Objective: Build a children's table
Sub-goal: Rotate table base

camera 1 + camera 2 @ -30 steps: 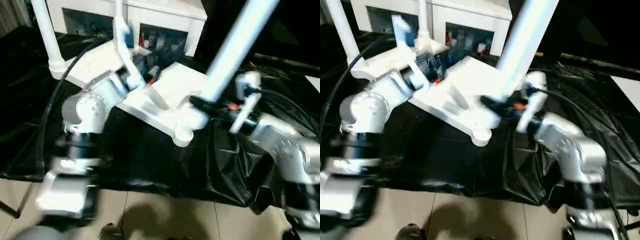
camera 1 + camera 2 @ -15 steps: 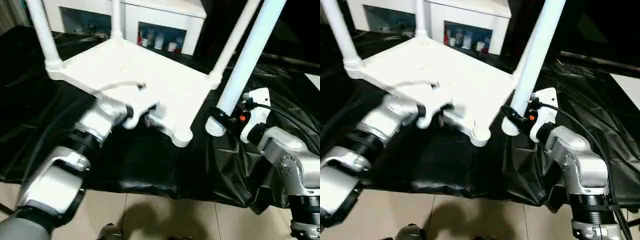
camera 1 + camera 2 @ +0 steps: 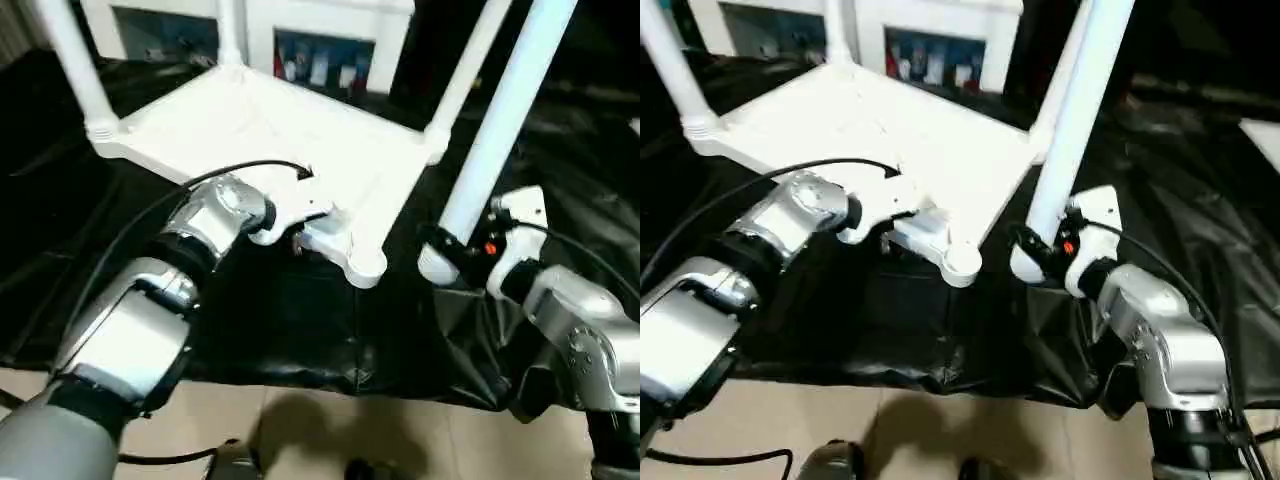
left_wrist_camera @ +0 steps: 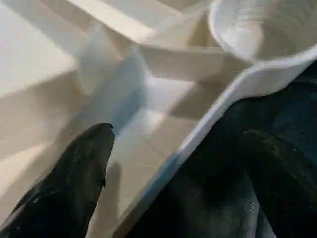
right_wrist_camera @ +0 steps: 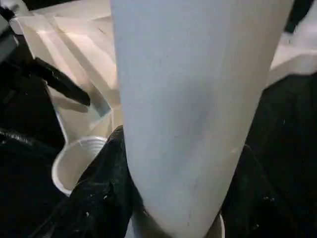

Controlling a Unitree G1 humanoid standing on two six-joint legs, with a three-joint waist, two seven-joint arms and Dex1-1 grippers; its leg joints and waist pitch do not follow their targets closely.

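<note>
Claws: right claw (image 3: 440, 250) grips a loose leg (image 3: 500, 130); left claw (image 4: 178, 168) gapes over the tabletop (image 3: 290, 130) rim; no legible writing.

Head stereo pair looks down over both forearms; wrist cameras sit close, sharing the table's empty corner socket (image 4: 257, 29)

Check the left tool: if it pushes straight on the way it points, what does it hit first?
Probably the tabletop's ribbed underside. The left tool straddles the tabletop's rim, one black finger over the ribs, the other above the black cloth. The empty corner socket lies just beyond; depth is unclear.
</note>
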